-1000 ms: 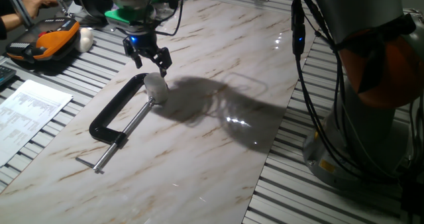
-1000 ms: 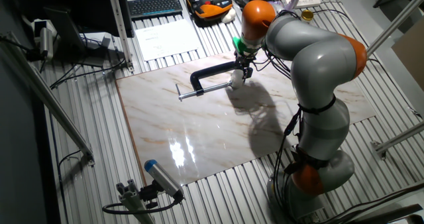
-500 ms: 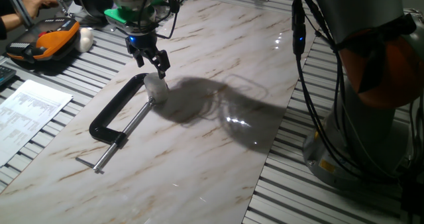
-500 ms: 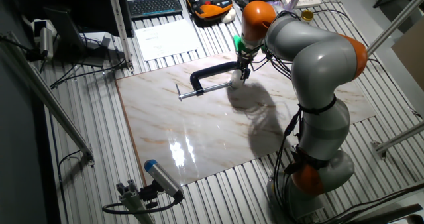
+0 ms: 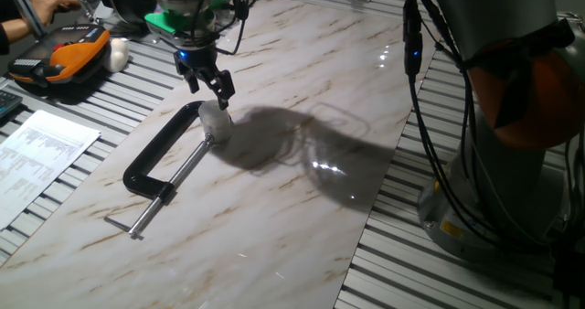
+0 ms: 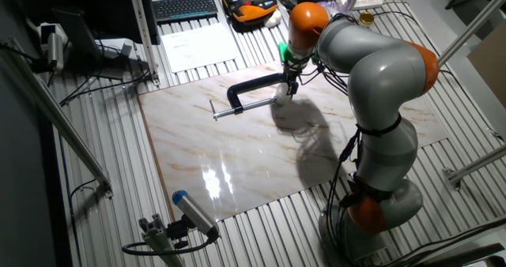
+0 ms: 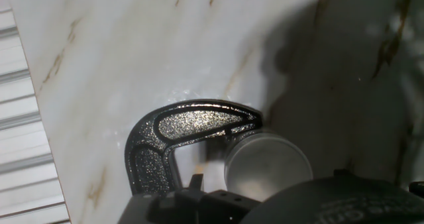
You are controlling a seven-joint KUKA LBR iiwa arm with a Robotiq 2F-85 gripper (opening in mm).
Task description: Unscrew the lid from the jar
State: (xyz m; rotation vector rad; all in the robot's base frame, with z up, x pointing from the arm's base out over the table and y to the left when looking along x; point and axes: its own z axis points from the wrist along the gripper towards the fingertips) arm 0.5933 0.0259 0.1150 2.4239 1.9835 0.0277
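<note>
The small whitish jar (image 5: 217,126) stands on the marble table, clamped between the jaws of a black C-clamp (image 5: 154,159). Its white lid (image 5: 215,111) sits on top. My gripper (image 5: 209,88) hangs just above the lid, open, fingers apart and touching nothing. In the other fixed view the gripper (image 6: 290,84) is over the jar (image 6: 281,96) at the clamp's (image 6: 247,88) right end. The hand view looks down on the round lid (image 7: 267,164) beside the clamp's curved frame (image 7: 173,130); my fingertips do not show clearly there.
The clamp's steel screw and crossbar (image 5: 144,216) stretch toward the near left. An orange case (image 5: 66,60) and a white lump (image 5: 119,53) lie on the slatted bench at far left, with papers (image 5: 41,154). The arm's base (image 5: 512,144) stands at right.
The gripper stayed in place over the jar and turned a little. It has stayed still for the last half second. The jar and clamp have not moved.
</note>
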